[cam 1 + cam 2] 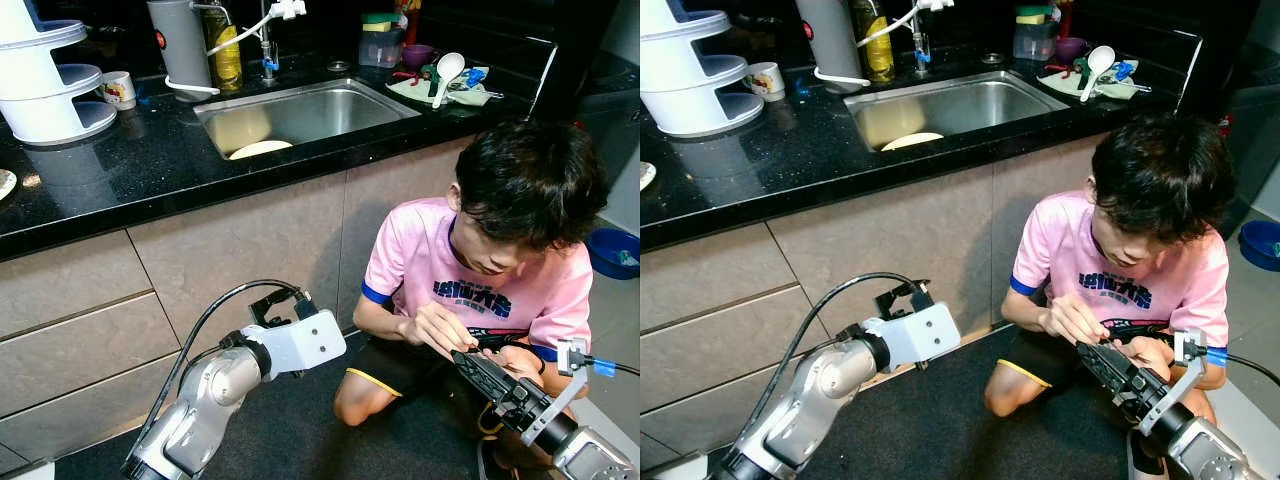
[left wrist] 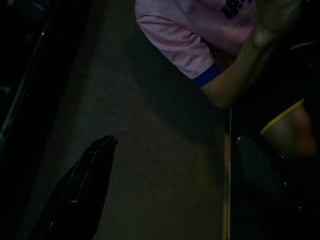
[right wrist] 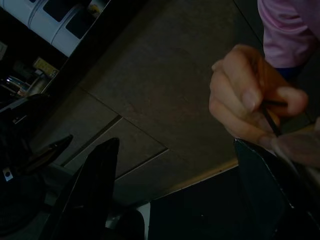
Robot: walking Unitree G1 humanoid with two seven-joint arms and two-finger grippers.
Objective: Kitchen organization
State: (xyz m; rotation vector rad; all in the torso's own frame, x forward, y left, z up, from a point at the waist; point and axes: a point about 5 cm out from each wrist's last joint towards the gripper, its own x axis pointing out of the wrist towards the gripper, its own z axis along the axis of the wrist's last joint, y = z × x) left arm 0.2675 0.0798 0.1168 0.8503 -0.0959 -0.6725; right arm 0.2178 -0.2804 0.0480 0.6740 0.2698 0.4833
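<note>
Your way to the sink (image 1: 310, 112) is blocked: a person (image 1: 497, 270) crouches below it, hands (image 1: 437, 328) on your right pincer (image 1: 1095, 358), fingers apart. Your left pincer (image 2: 170, 190) hangs open before the cabinet (image 1: 230, 260) below the desk (image 1: 130, 170).

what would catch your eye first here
A person in a pink shirt kneels on the floor before the cabinets, both hands working at the right tool. The left tool hangs open and idle beside them. Behind, on the black counter, a plate lies in the sink.
</note>
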